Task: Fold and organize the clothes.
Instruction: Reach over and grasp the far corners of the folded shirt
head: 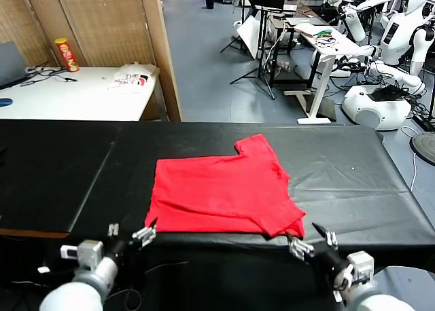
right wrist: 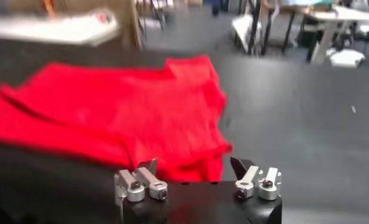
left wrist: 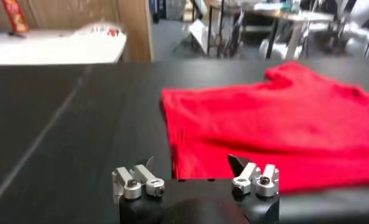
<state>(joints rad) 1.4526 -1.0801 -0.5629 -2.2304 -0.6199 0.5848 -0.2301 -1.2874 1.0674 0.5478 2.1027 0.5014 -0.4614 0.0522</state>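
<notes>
Head view shows, at the near edge, the left hand hovering just off the near-left corner of the red T-shirt, its fingers spread wide and holding nothing; the left wrist view confirms the gap between its fingertips and the cloth's edge just beyond them. The shirt lies in the middle of the black counter, plain side up, already doubled over into a rough rectangle, with one sleeve jutting out at the far right and the near-right corner bunched and slightly rumpled. Further right, the right hand is likewise open and empty, sitting just short of that rumpled corner, as the right wrist view shows. My reading is that one fold is laid down and both hands are free of the cloth, so the next move likely calls for a fresh pinch on the near corners or a side edge, and for tidying the stray sleeve so the following fold lands square. Beyond the counter, from the left: a white table with a red snack can and some cables, a wooden partition, grey floor, stands, a desk, and white robots parked at the far right.
</notes>
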